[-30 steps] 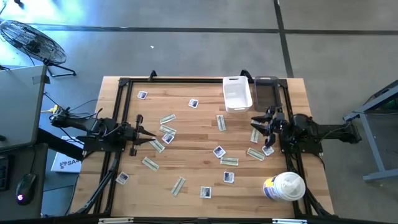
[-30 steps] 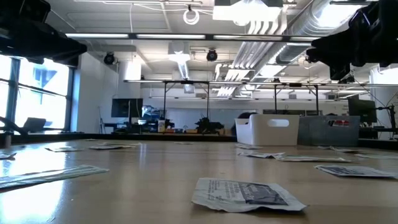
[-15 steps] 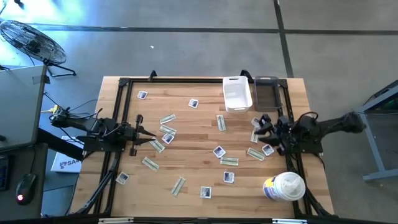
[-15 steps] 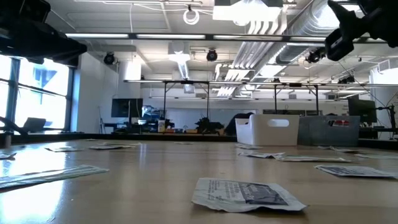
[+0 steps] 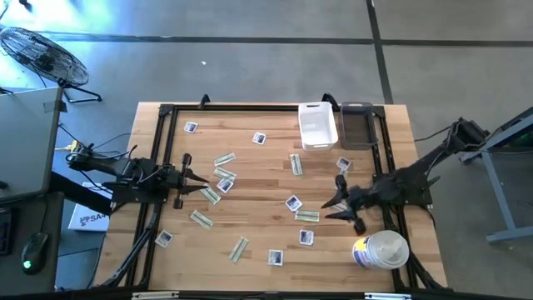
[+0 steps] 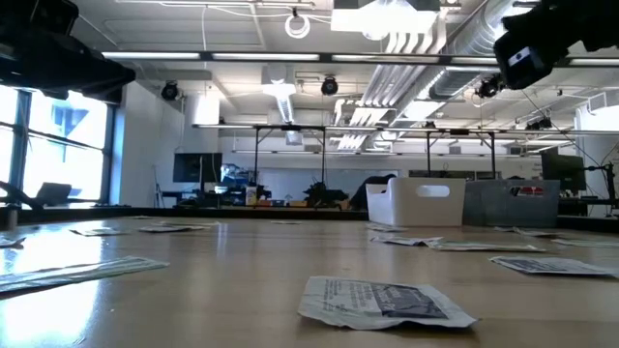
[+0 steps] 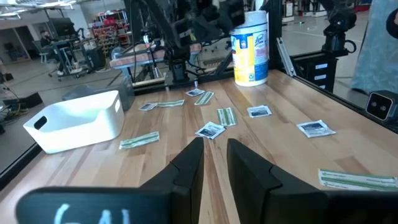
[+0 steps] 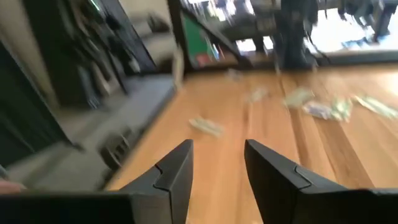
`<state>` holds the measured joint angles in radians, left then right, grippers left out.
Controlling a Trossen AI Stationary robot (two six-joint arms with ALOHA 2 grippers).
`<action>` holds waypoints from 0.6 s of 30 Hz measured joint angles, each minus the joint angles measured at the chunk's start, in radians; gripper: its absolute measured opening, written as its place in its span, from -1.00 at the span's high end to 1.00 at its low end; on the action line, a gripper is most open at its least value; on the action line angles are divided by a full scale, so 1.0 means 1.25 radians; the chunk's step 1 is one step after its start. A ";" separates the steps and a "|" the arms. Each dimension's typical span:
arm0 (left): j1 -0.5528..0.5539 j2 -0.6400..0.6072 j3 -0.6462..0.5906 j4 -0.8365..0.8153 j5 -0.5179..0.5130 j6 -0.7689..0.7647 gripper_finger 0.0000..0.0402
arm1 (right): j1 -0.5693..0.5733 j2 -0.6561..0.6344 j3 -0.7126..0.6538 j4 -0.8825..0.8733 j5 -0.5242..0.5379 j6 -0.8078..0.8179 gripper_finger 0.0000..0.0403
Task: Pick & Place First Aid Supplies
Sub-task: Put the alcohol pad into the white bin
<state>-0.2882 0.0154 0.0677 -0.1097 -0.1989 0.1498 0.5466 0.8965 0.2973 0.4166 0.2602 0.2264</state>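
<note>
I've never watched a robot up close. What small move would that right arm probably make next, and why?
Probably lower the right gripper onto a packet just ahead of it, perhaps the green-beige strip. Its fingers stand open with nothing between them, packets lie scattered on the table, and the white bin looks empty. The left gripper waits at the left.
</note>
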 joint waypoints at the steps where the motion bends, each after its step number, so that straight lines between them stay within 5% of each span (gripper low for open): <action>1: 0.000 0.000 0.000 0.000 0.000 0.000 0.65 | -0.003 0.034 0.025 -0.029 0.008 0.000 0.32; 12: 0.000 0.000 0.000 0.000 0.000 0.000 0.65 | -0.086 0.333 0.311 -0.346 0.013 0.043 0.32; 18: 0.000 0.000 0.000 0.000 0.000 0.000 0.65 | -0.113 0.446 0.380 -0.406 0.013 0.046 0.32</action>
<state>-0.2882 0.0153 0.0678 -0.1097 -0.1989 0.1498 0.4054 1.4541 0.7729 -0.0913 0.2769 0.2840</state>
